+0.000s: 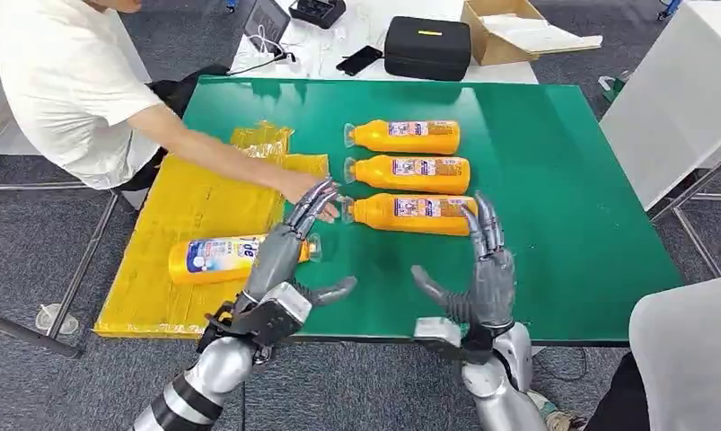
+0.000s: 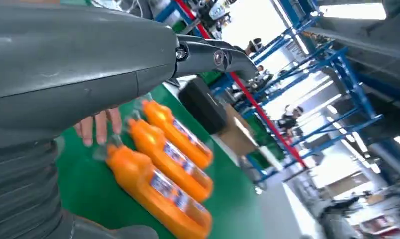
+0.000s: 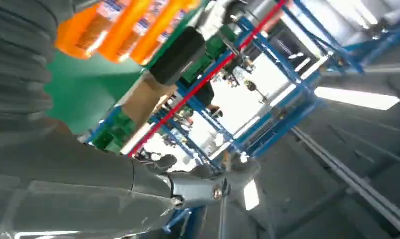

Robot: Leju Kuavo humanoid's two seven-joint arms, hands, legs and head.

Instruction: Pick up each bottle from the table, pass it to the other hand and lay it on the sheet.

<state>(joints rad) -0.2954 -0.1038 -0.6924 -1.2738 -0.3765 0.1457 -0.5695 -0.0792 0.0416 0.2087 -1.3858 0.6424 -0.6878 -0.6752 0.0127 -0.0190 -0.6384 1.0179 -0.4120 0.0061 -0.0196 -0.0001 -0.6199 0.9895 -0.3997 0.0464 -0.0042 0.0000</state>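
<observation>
- Orange bottles [image 1: 408, 136] lie in a row on my green table [image 1: 554, 180].
- My left hand [image 1: 285, 247] and right hand [image 1: 487, 265] hover wide open, holding nothing.
- One bottle [image 1: 215, 258] lies on the yellow sheet [image 1: 172, 215].

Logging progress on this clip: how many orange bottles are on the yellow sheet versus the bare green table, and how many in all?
On the yellow sheet: 1 bottle
On the green table: 3 bottles
Total: 4 bottles

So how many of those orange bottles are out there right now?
4. Three lie in a row on the green table: far, middle, near. One lies on the yellow sheet, partly behind the left hand.
</observation>
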